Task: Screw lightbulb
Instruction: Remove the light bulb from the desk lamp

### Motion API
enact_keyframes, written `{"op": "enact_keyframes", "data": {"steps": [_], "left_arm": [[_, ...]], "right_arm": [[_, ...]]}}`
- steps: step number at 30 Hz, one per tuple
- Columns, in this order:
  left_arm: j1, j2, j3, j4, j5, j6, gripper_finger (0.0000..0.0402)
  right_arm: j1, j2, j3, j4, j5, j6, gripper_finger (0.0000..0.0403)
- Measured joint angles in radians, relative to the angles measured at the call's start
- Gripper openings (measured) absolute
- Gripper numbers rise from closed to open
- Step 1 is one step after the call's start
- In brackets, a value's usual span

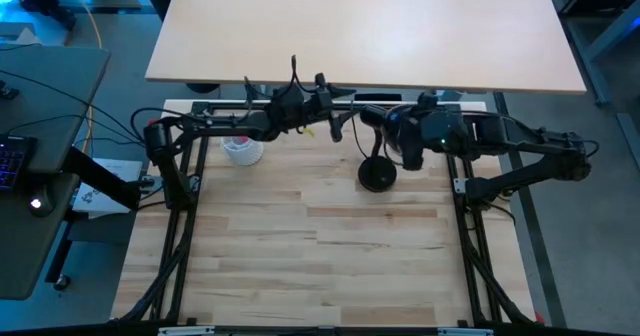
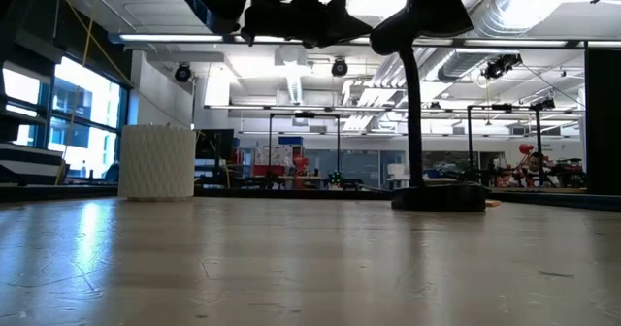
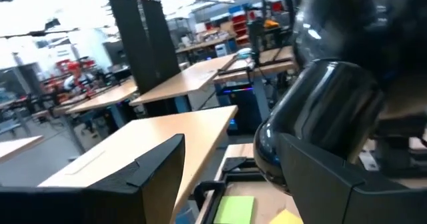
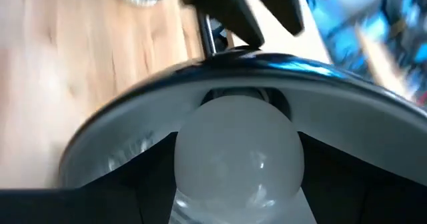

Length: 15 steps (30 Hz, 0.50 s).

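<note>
bulb (image 4: 238, 154) sits in the lamp (image 1: 378, 174) shade's mouth, pinched by the right gripper (image 4: 237, 184) | left gripper (image 3: 230, 177) has its fingers apart near the shade, holding nothing | cup (image 2: 157, 162) stands off beside the left arm on the table (image 1: 320, 256)

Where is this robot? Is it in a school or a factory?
Probably a robot lab or workshop. Rows of desks stretch back under pipes and strip lights, and the arms work at a wooden table where the right gripper holds a lightbulb in a lamp.
</note>
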Motion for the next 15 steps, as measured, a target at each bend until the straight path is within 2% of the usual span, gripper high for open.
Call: {"op": "enact_keyframes", "data": {"steps": [6,8,12,15], "left_arm": [[-0.042,-0.005,0.003,-0.092,0.066,0.032,0.0237],[-0.069,-0.004,0.002,-0.149,0.103,0.070,0.0237],[-0.132,0.008,-0.004,-0.214,0.113,0.136,0.0237],[-0.171,-0.003,0.001,-0.191,0.099,0.156,0.0237]], "right_arm": [[0.002,-0.003,0.001,-0.048,0.003,-0.583,0.0261],[0.002,-0.002,0.001,-0.056,0.066,-0.757,0.0261],[0.014,0.013,-0.004,-0.056,0.249,-0.943,0.0261],[0.028,0.007,-0.004,-0.053,0.282,-0.975,0.0261]]}}
